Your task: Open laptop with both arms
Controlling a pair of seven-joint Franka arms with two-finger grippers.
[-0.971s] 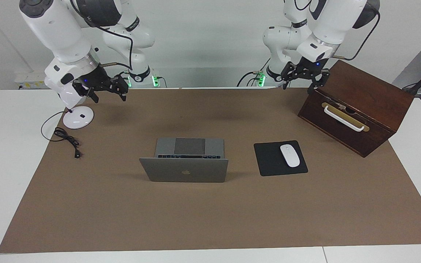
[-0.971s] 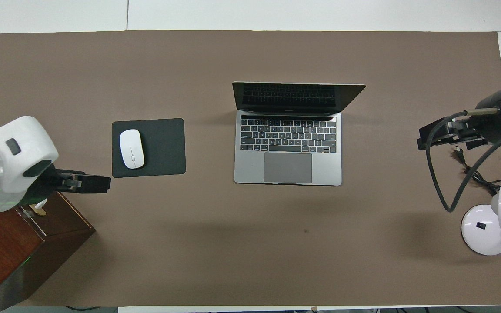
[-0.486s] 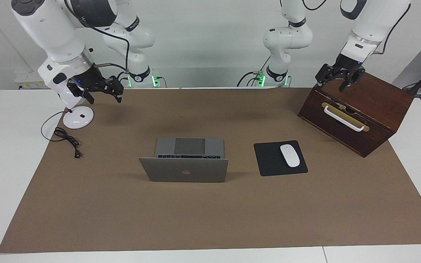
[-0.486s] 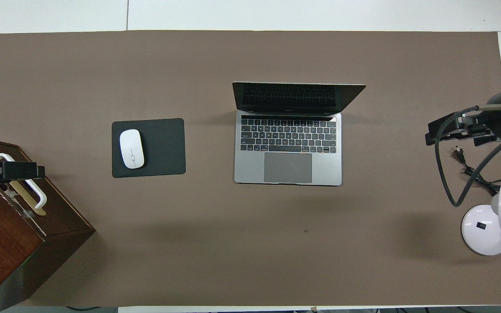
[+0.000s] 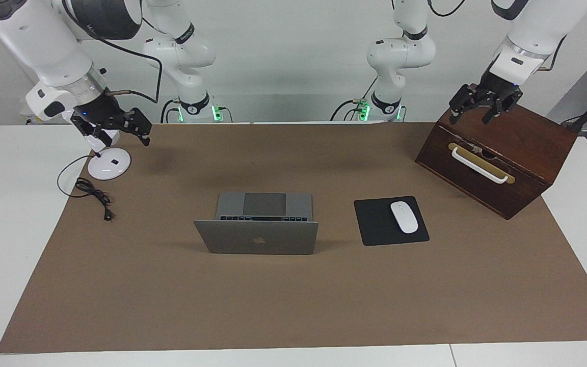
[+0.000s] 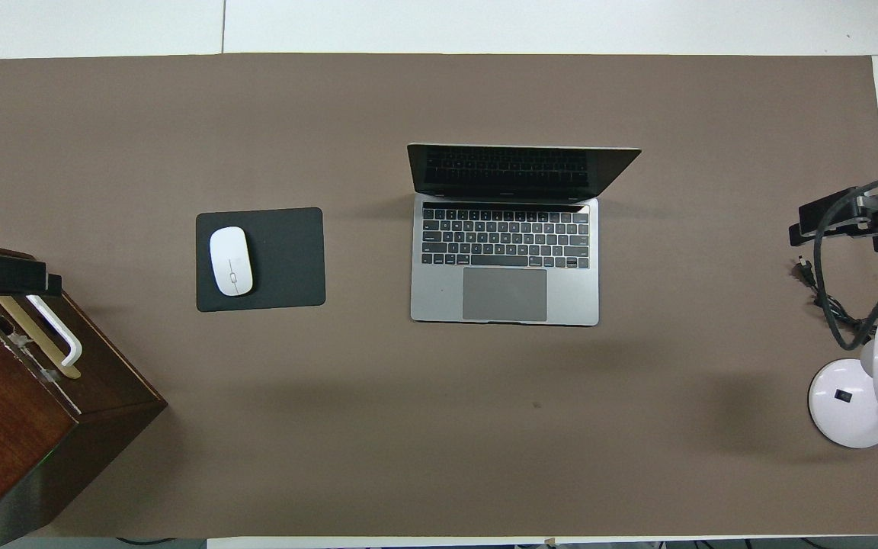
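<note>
The silver-grey laptop point(image 5: 257, 237) stands open in the middle of the brown mat, its lid raised with the apple logo turned away from the robots. Its dark keyboard and grey trackpad show in the overhead view point(image 6: 504, 259). My left gripper point(image 5: 472, 116) hangs open and empty in the air over the wooden box; it also shows in the overhead view point(image 6: 8, 274). My right gripper point(image 5: 120, 138) hangs open and empty over the mat beside the desk lamp, and shows in the overhead view point(image 6: 828, 221). Both are well apart from the laptop.
A black mouse pad point(image 5: 375, 224) with a white mouse point(image 5: 404, 217) lies beside the laptop toward the left arm's end. A dark wooden box point(image 5: 507, 153) with a white handle stands there too. A white desk lamp point(image 5: 108, 165) and black cable point(image 5: 95, 196) are at the right arm's end.
Both grippers have drawn outward away from the laptop: the left one up and over the wooden box, the right one toward the lamp and the mat's edge. The laptop has not moved.
</note>
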